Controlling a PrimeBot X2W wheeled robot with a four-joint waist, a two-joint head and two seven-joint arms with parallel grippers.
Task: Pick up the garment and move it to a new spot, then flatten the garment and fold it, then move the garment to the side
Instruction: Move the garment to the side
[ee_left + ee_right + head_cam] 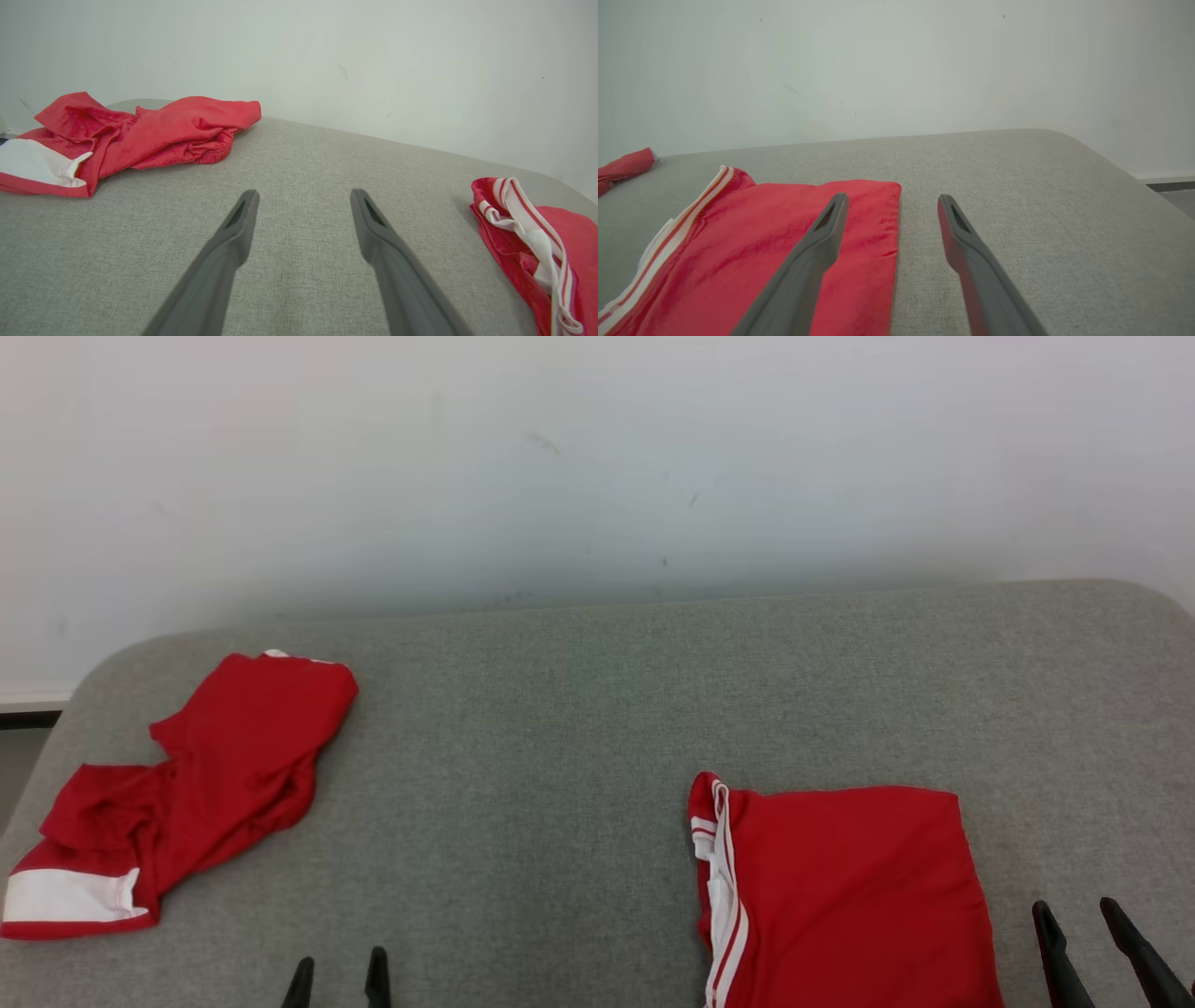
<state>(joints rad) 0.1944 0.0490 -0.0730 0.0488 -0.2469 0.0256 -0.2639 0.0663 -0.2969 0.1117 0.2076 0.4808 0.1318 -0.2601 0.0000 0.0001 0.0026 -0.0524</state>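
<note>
Start at your far left. The crumpled garment (215, 775) lies between 8 and 9 o'clock on the table (560, 728), bunched and creased, with its white band (65, 896) turned toward the near edge. Nothing touches it. I judge this is not the piece the task means, though it is neither flat nor folded. It sits at a corner with little room to spread it.

Next, at 7 o'clock, your left gripper (340, 971) shows just its two tips, spread apart with nothing between them. In its wrist view the fingers (236, 233) point across bare cloth, and the crumpled garment is off at 10 o'clock, well apart. It looks like the farther arm for the pick.

The middle of the table is bare, which seems the sensible place for flattening.

Between 4 and 5 o'clock lies the folded garment (840, 896), a neat rectangle with striped trim (724, 896) along its left edge. It reads as the piece the task means, so work on it.

Last, at 4 o'clock, your right gripper (1075, 919) is likewise released and empty, just beside the folded garment's right edge. In its wrist view one finger (822, 242) crosses over that edge, but I cannot tell whether it touches the cloth.
</note>
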